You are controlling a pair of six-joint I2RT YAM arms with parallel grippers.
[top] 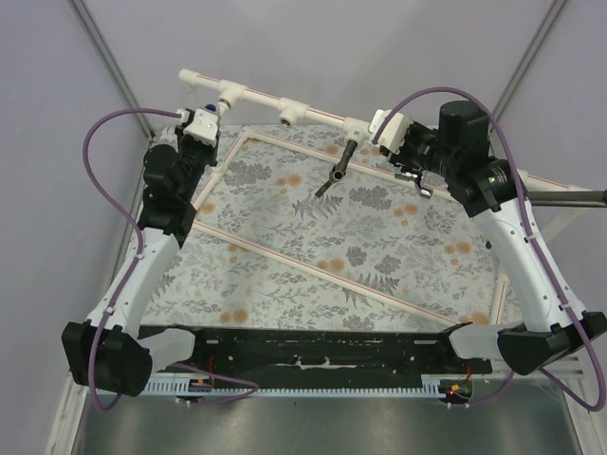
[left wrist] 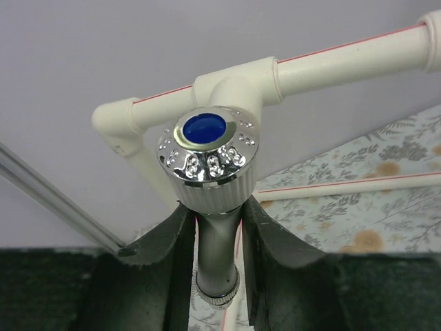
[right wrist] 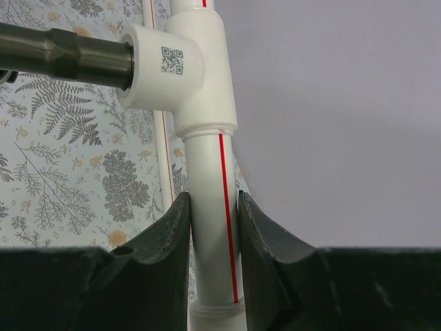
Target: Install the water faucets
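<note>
Presently on view: white pipe frame (top: 285,106), spanning the picture's top; right gripper (right wrist: 213,203), clamped on its pipe below the coded tee (right wrist: 200,76) bearing the dark faucet (top: 337,169); left gripper (left wrist: 217,210), clenched on the chrome faucet (left wrist: 207,155), upper left, stem upright in wrist view, knob just before the end tee (left wrist: 234,83); left arm nearer, stretched forward.

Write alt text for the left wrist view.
The left tool is shut on the grey stem of a chrome faucet with ribbed round knob and blue cap, held just before a tee of the white plastic pipe frame. Floral-patterned table surface at right.
</note>
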